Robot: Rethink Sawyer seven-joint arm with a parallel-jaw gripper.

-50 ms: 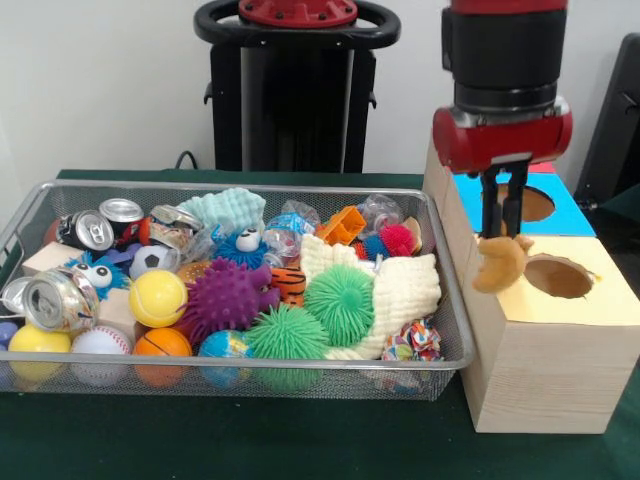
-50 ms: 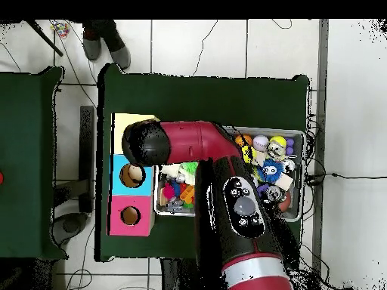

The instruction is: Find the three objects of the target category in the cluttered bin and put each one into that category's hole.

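Claw grips tan curved soft toy, maybe a croissant.
It hangs beside yellow-topped wooden box's round hole.

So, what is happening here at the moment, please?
The robot arm's tool is shut on a tan banana-shaped toy and holds it over the wooden box, just beside the hole in the yellow section. The toy is not yet inside the hole. The wire bin next to the box is full of balls, cans and spiky toys.
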